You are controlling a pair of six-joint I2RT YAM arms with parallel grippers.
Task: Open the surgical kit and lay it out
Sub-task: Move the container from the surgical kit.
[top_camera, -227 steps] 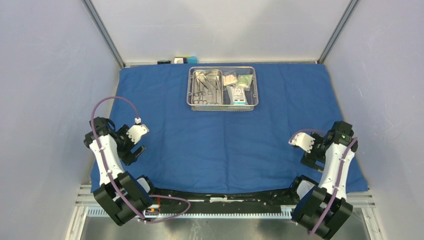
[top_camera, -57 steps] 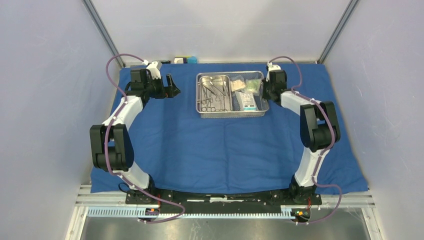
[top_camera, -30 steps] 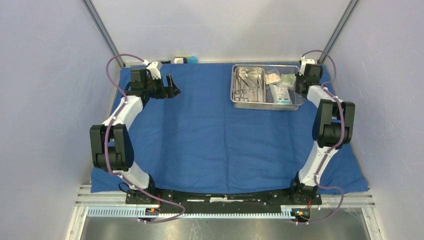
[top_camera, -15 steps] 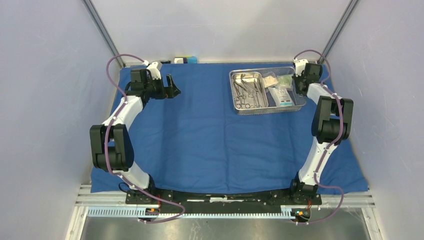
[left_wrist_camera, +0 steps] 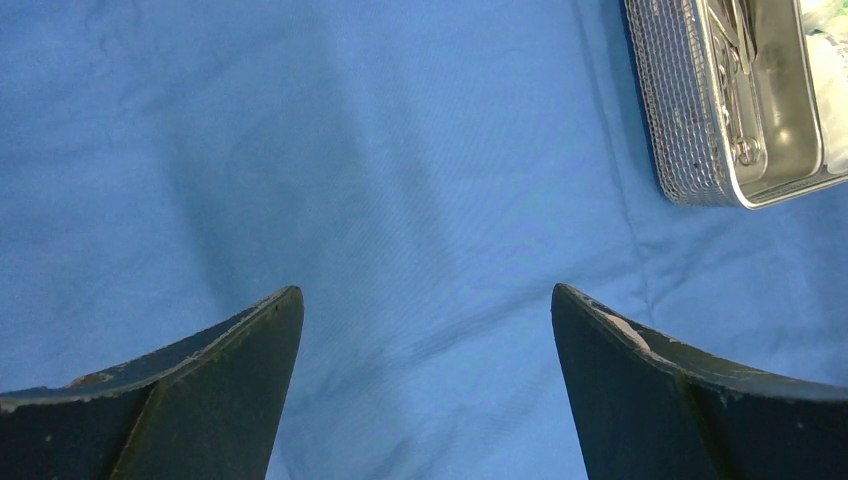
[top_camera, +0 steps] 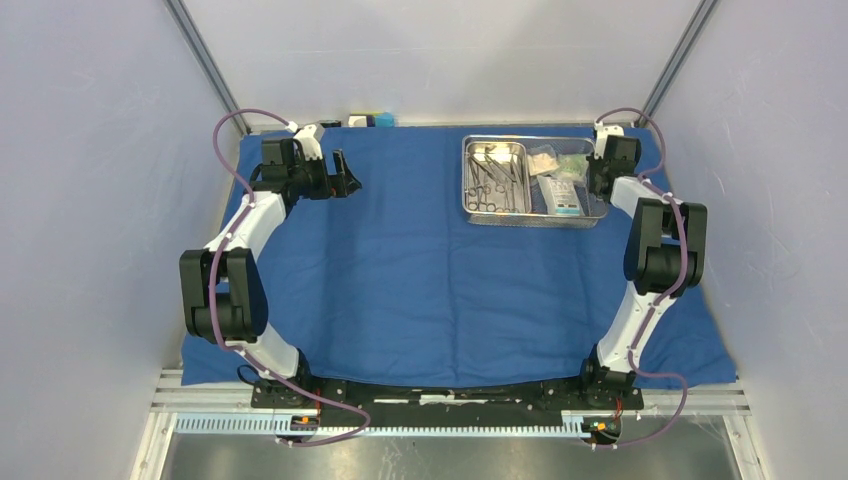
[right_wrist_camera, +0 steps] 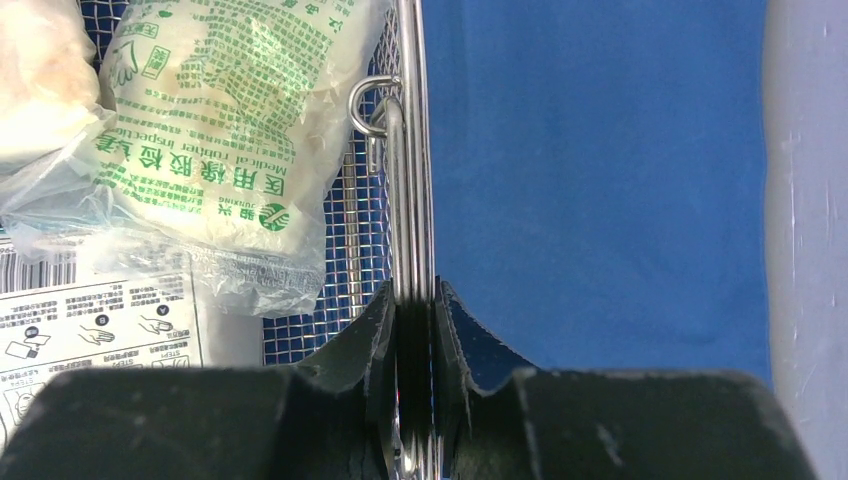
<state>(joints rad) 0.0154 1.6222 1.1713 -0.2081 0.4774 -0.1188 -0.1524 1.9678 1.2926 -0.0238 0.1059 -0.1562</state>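
I work in a lab test cell: plain pale panels [top_camera: 90, 200] wall in the blue cloth [top_camera: 420, 290] on 3 sides, joined at the cloth's far corners by bare aluminium posts [top_camera: 205, 65]. Along the cloth's near edge runs a slotted metal rail [top_camera: 450, 424] where my 2 arms [top_camera: 225, 290] are bolted, purple cables [top_camera: 248, 109] looping loose. A steel mesh tray [top_camera: 530, 222] of sealed medical packets [top_camera: 565, 195] sits at the cloth's far right.

The large blue cloth wrap [top_camera: 430, 300] lies flat and bare through its middle and near half: open passage there. The rectangular steel mesh tray [top_camera: 530, 223] fills the far right corner, near the pale side wall [top_camera: 770, 180], its right rim pinched in the right claw [right_wrist_camera: 415, 295]. The left claw [left_wrist_camera: 425, 292], spread wide, hangs over bare cloth far left, well apart from the tray.
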